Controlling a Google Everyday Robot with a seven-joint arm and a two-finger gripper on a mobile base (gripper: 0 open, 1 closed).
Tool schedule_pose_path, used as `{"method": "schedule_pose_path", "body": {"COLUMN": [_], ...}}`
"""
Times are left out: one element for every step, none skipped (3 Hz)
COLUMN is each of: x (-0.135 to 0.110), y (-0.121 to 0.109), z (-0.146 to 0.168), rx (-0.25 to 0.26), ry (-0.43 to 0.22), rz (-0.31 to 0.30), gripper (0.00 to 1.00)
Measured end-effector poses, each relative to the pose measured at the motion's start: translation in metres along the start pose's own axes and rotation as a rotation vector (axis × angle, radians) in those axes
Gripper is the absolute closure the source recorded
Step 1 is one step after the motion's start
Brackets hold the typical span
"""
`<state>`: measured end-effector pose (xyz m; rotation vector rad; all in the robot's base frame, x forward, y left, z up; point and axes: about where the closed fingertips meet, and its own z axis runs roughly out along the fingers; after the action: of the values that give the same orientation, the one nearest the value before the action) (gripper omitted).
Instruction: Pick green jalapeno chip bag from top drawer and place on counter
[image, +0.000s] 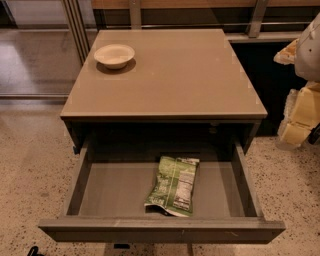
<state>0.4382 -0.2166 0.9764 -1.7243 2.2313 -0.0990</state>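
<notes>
Open top drawer (160, 229) holds the green jalapeno chip bag (172, 186); gripper (301, 117), cropped at right, open.

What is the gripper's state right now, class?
Gripper: at the right edge beside the tan-grey counter; open. The crinkly green chip bag lies in the grey drawer, unheld.

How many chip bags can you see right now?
1. The chip bag lies in the open drawer, right of centre, near its front. The drawer's dark back could hide more. The claw hangs at the right edge, beside the counter.
</notes>
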Motion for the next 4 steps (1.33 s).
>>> {"method": "schedule_pose_path", "body": {"x": [0.000,-0.001,0.007,0.023], "y": [0.000,0.001,0.027,0.041], "z": [0.000,0.008,0.026,0.078], "rx": [0.000,0.048,0.116,0.137], "ry": [0.000,-0.034,-0.062,-0.076], "rz": [0.000,0.066,0.263,0.472], "gripper": [0.00,0.00,0.00,0.00]}}
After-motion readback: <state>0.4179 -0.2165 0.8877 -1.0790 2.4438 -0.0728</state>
